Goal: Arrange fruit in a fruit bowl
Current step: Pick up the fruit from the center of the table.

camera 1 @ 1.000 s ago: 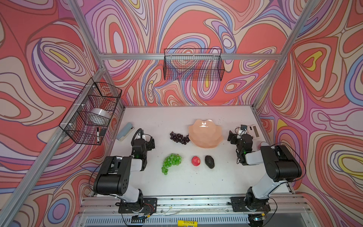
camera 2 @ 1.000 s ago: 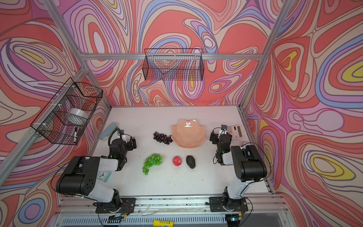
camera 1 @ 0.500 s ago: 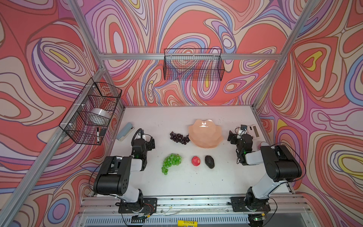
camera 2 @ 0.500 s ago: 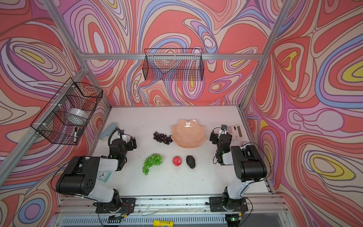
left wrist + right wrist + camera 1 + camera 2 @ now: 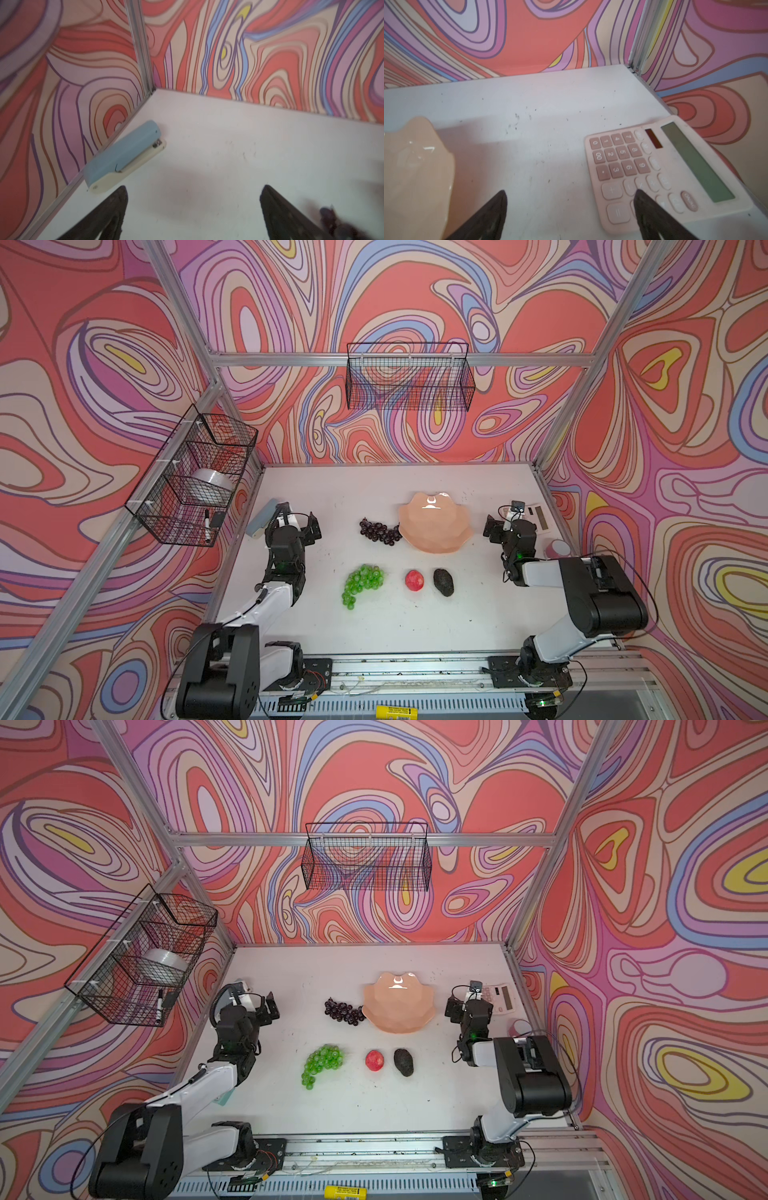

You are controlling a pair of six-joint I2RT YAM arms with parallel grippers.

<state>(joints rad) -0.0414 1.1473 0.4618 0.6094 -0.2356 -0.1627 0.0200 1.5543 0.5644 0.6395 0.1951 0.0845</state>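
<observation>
Grippers on both arms stand wide apart and hold nothing. The left gripper (image 5: pixel 194 187) hangs over bare white table (image 5: pixel 374 626), with a blue and cream stapler (image 5: pixel 124 155) just beside it along the wall. The right gripper (image 5: pixel 569 191) hovers between the fruit bowl (image 5: pixel 415 166) and a pink calculator (image 5: pixel 654 172), one finger (image 5: pixel 654 216) overlapping the calculator's keys in the wrist view.

The keys show the digits 0 to 9, a 00, a plus and an equals sign. The writing on the other keys is too blurred to read. A yellow label (image 5: pixel 392 711) on the front rail carries print too small to read.

The peach-pink fruit bowl sits toward the back of the table, and all four fruits lie on the table outside it. The dark purple grape bunch (image 5: pixel 379 531) lies right at its rim on the side toward the left arm; whether they touch, I cannot tell. Nearer the front, in a row and apart from one another, lie the green grape bunch (image 5: pixel 361 583), the small red fruit (image 5: pixel 414 580) and the dark bumpy oval (image 5: pixel 443 581).

A black wire basket (image 5: pixel 409 381) hangs on the back wall. The side wire basket (image 5: pixel 166 506) holds a white roll (image 5: pixel 212 483) in its middle compartment, and a marker (image 5: pixel 206 522) with a small black object (image 5: pixel 217 519) in the nearest one.

Compared with a second ago, the left gripper has risen; fruit and bowl sit as they did.
</observation>
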